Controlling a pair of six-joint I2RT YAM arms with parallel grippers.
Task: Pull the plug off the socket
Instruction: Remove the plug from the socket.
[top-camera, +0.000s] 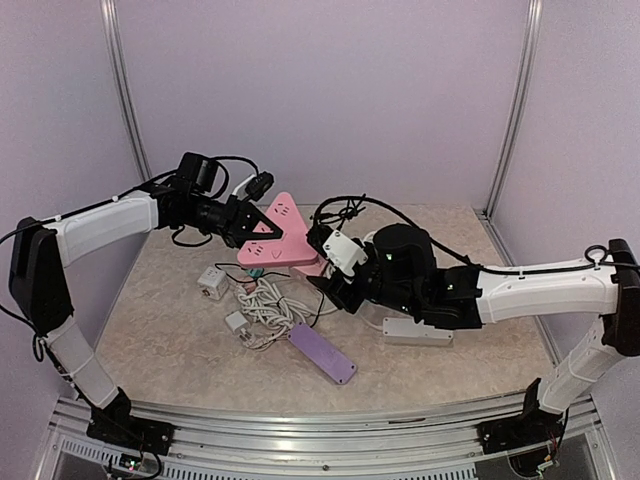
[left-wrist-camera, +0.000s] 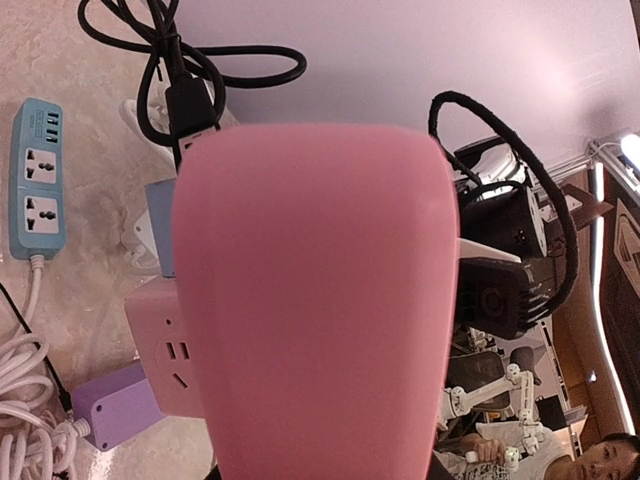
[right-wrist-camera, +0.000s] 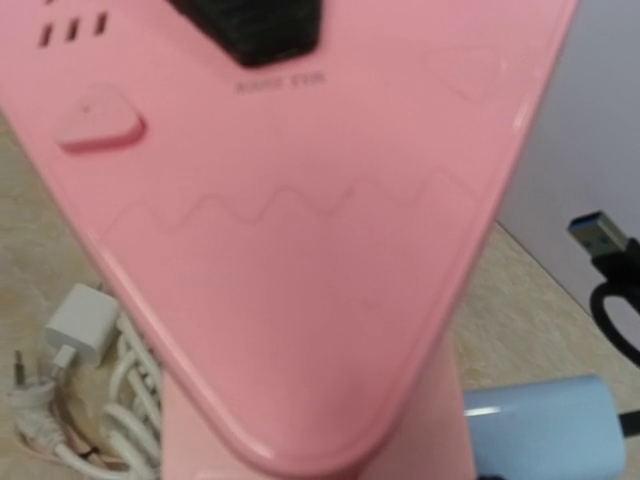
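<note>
The pink triangular socket (top-camera: 282, 238) hangs above the table between both arms. It fills the middle of the left wrist view (left-wrist-camera: 310, 300) and most of the right wrist view (right-wrist-camera: 300, 250). A black finger of my left gripper lies on its face, near the top edge of the right wrist view. My left gripper (top-camera: 252, 232) is shut on the socket's left side. My right gripper (top-camera: 322, 250) is at the socket's right corner. Its jaws stand partly open, most likely around something.
On the table below lie a white cube adapter (top-camera: 212, 281), a tangle of white cable (top-camera: 265, 305), a purple strip (top-camera: 322, 352), a white strip (top-camera: 415, 330) and a blue strip (left-wrist-camera: 38, 190). A black cable (top-camera: 345, 208) loops behind. Walls close three sides.
</note>
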